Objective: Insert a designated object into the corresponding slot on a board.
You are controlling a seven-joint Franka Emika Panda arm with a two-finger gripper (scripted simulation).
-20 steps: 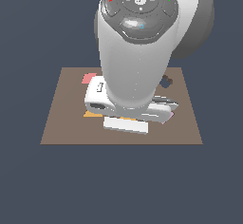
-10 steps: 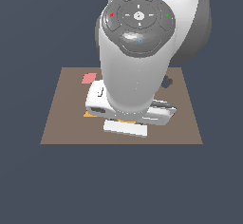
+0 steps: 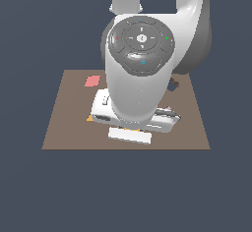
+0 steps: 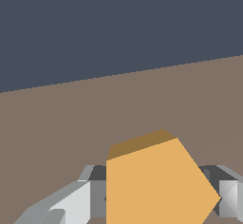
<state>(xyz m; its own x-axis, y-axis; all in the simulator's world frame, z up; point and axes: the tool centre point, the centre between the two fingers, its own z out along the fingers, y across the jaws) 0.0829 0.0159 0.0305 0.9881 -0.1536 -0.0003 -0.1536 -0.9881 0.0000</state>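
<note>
In the wrist view the orange pentagon block (image 4: 159, 185) is held above the brown board (image 4: 71, 123), filling the gap between my fingers. My gripper (image 4: 161, 197) is closed on it, with one grey finger (image 4: 92, 197) against its flat side and the other against its point. In the exterior view my arm and hand (image 3: 133, 118) cover the middle of the board (image 3: 64, 128) and hide the block. The pentagon slot is hidden. A dark hole (image 3: 172, 84) peeks out beside the arm; I cannot tell its outline.
A pink flat piece (image 3: 92, 81) lies near the board's far corner on the exterior view's left. A small orange tip (image 3: 90, 119) shows by the hand, and a lilac bit (image 3: 169, 109) on the other side. Dark floor surrounds the board.
The arm has bent lower over the board and the hand has sunk slightly toward it. The pieces on the board have not moved.
</note>
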